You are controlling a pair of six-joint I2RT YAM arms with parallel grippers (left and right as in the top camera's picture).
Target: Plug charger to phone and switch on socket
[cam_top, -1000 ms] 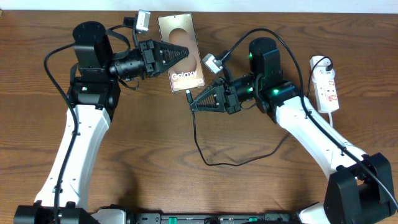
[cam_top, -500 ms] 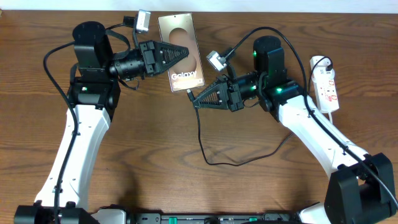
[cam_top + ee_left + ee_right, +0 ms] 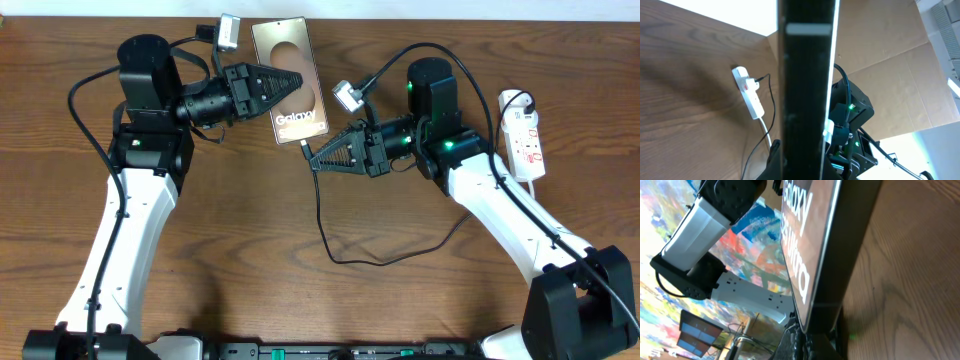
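Note:
The brown-bronze phone (image 3: pixel 284 52) is held tilted above the table, top end at the far edge. My left gripper (image 3: pixel 296 83) is shut on its middle; in the left wrist view the phone (image 3: pixel 807 75) is an edge-on dark bar between the fingers (image 3: pixel 805 167). My right gripper (image 3: pixel 313 160) is shut on the charger's plug tip (image 3: pixel 304 150), which meets the phone's bottom edge. In the right wrist view the lettered phone (image 3: pixel 807 255) stands directly above the jaws (image 3: pixel 815 340). The black charger cable (image 3: pixel 325 235) loops down, then right. The socket (image 3: pixel 525 130) lies at the far right.
The white power strip also shows in the left wrist view (image 3: pixel 751 95), with a thin black lead plugged into its end and its white cord trailing off. The right arm's body (image 3: pixel 852 107) is close behind the phone. The table's far edge (image 3: pixel 420 22) runs just behind the phone.
The right gripper with the plug has shifted slightly right and up toward the phone's bottom edge. The phone in the left gripper has barely moved.

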